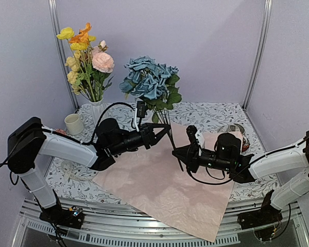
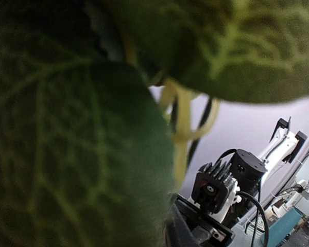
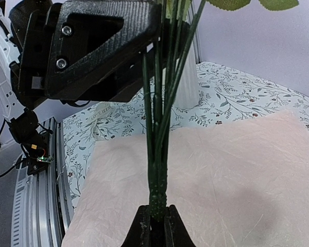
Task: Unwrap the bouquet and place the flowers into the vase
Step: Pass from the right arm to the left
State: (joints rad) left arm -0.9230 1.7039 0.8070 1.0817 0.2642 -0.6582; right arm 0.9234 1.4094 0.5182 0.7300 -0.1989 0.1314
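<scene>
Over the table's near edge, a large pale pink wrapping sheet (image 1: 165, 190) is seen spread flat, crinkled, fibrous and matte, on a leaf-printed cloth (image 1: 216, 113). Above it the blue-teal flowers (image 1: 147, 80) are held upright. The bound foot of their thin, smooth green stems (image 3: 159, 144) is clenched in the right gripper (image 3: 155, 229), while the left gripper (image 1: 164, 134) is set about the stems higher up, just under the leaves. Whether its jaws are clamped on them cannot be told, the left wrist view being filled by a broad veined leaf (image 2: 67, 154). A slip is judged the chief hazard: should the lower hold be released before the upper one is firm, the top-heavy cluster could be tipped onto the paper, or the slick stems fanned apart. Farther back, at the left, the vase (image 1: 96, 109) is seen, slim, white and ribbed, already stocked with yellow, orange and pink blooms (image 1: 87, 51), with a short cream mug (image 1: 73, 123) just beside it. Its narrow neck could be jammed by so wide a bundle, or the vase toppled by a sideways push.
</scene>
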